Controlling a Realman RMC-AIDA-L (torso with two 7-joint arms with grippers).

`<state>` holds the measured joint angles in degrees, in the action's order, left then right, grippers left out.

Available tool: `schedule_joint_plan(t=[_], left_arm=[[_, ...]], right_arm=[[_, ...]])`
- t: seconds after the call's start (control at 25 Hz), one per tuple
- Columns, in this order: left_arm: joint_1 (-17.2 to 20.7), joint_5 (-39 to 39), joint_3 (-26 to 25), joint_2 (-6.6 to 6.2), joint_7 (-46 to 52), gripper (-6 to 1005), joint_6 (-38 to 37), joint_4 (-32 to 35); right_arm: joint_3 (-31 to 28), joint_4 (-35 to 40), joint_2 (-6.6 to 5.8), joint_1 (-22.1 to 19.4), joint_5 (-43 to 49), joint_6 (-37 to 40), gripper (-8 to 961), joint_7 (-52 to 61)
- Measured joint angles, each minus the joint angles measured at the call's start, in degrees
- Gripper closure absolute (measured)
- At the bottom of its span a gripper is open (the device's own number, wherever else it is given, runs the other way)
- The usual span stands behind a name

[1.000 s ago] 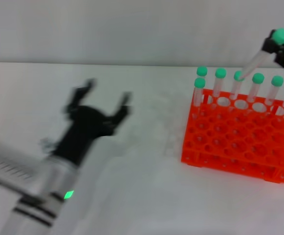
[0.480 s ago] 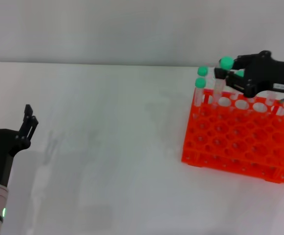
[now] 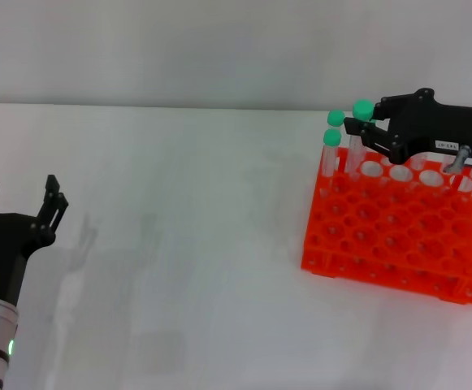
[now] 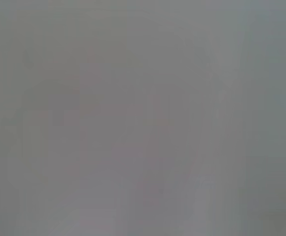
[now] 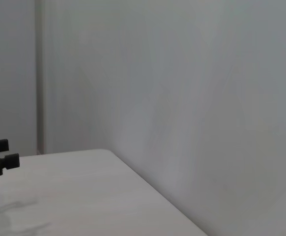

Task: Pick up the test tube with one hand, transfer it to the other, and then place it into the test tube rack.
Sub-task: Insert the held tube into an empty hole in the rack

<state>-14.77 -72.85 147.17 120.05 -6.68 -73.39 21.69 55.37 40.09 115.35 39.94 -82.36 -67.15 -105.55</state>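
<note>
In the head view, the test tube is gripped by the right gripper over the test tube rack, insertion unfinished, the left gripper parked spread; nothing useful is shown by either wrist view.

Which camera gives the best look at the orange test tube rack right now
The head view: the test tube rack shows whole there, with the right gripper at its back row. Neither wrist view shows it.

The right gripper has moved left and lower, to the upper right of the frame, and the test tube now stands upright at the rack's back row. The left gripper has withdrawn to the lower left edge.
</note>
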Motion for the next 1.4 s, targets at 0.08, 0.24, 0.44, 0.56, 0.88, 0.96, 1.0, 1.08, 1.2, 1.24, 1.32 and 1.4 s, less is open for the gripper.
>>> schedule_joint_plan(t=[0.08, 0.24, 0.44, 0.56, 0.88, 0.96, 1.0, 1.08, 1.2, 1.24, 1.32, 1.4], left_arm=[[-0.23, 0.49, 0.2, 0.01, 0.0, 122, 0.01, -0.16], [-0.42, 1.54, 0.26, 0.01, 0.0, 123, 0.01, -0.34], [-0.72, 1.95, 0.3, -0.04, 0.0, 124, 0.01, -0.41], [-0.83, 1.97, 0.31, -0.06, 0.0, 124, 0.01, -0.44], [-1.08, 2.02, 0.31, -0.08, 0.0, 124, 0.0, -0.43], [-1.15, 2.02, 0.31, -0.11, 0.0, 124, 0.0, -0.42], [-1.18, 2.02, 0.31, -0.14, 0.0, 124, 0.0, -0.42], [-1.29, 2.02, 0.31, -0.17, 0.0, 124, 0.0, -0.43], [-1.54, 2.02, 0.31, -0.17, 0.0, 124, 0.0, -0.54], [-1.57, 2.02, 0.31, -0.17, 0.0, 124, 0.0, -0.56], [-1.66, 2.01, 0.31, -0.17, 0.0, 124, 0.0, -0.57], [-1.8, 2.01, 0.31, -0.17, 0.0, 124, 0.0, -0.6]], right_arm=[[0.81, -0.12, 0.11, 0.17, -0.02, 1.1, 744, 0.0], [1.75, -0.75, 0.21, 0.47, -0.04, 2.32, 744, 0.05], [1.78, -2.07, 0.22, 0.88, -0.18, 3.53, 744, 0.08], [1.8, -2.72, 0.22, 1.08, -0.27, 4.07, 745, 0.08], [1.84, -4.57, 0.23, 1.03, -1.88, 5.72, 745, -0.42], [1.82, -4.53, 0.23, 0.87, -2.26, 5.72, 745, -0.44], [1.81, -4.36, 0.22, 0.73, -2.67, 5.73, 745, -0.44], [1.8, -4.23, 0.14, 0.6, -2.97, 5.73, 745, -0.45], [1.64, -4.39, -0.05, 0.53, -3.1, 5.73, 745, -0.37], [1.59, -4.44, -0.09, 0.51, -3.11, 5.73, 744, -0.35], [1.63, -4.47, -0.13, 0.44, -3.11, 5.73, 742, -0.33], [1.75, -4.5, -0.1, 0.4, -3.04, 5.73, 740, -0.32]])
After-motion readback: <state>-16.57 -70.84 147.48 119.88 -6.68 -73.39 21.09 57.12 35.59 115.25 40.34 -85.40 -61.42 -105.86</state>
